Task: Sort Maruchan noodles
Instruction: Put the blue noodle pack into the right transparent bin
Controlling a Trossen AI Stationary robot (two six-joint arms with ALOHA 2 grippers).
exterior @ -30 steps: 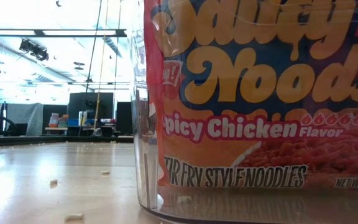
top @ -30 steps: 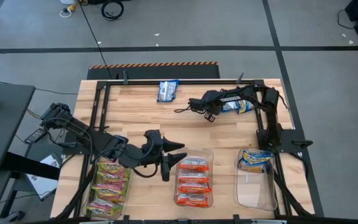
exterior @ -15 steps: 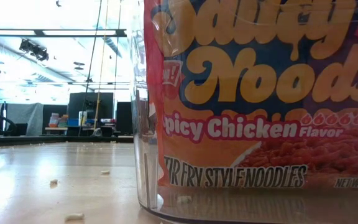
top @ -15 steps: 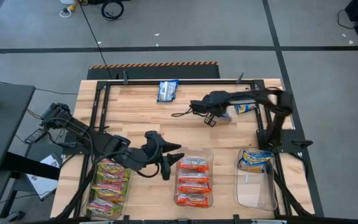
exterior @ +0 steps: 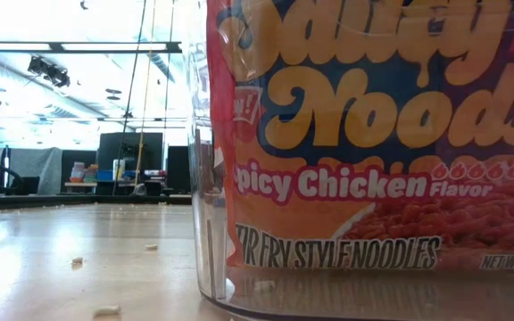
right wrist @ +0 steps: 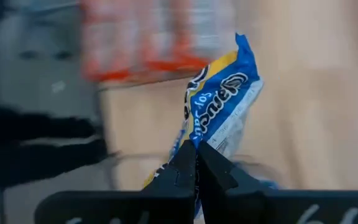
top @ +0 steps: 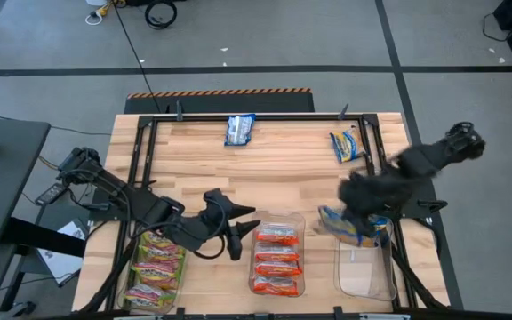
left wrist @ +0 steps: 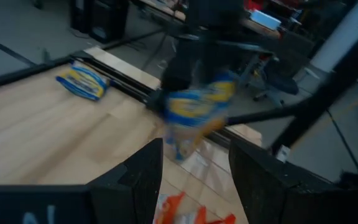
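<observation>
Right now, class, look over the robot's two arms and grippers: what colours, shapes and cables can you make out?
Both arms are black, built of jointed tubular links. The left gripper ends in two tapered, pointed black fingers, broad and angular near the wrist camera. Thin black cables loop beside the left arm's base. The right gripper has slim black fingers. Small white markings show on both grippers.

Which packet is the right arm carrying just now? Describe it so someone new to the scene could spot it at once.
Start at the three clear bins along the table's near edge and go to the right-hand bin. Over its far end the right gripper is shut on a blue-and-yellow packet that hangs in the air. The other loose blue-and-yellow packets lie flat by the table's far edge.
</observation>
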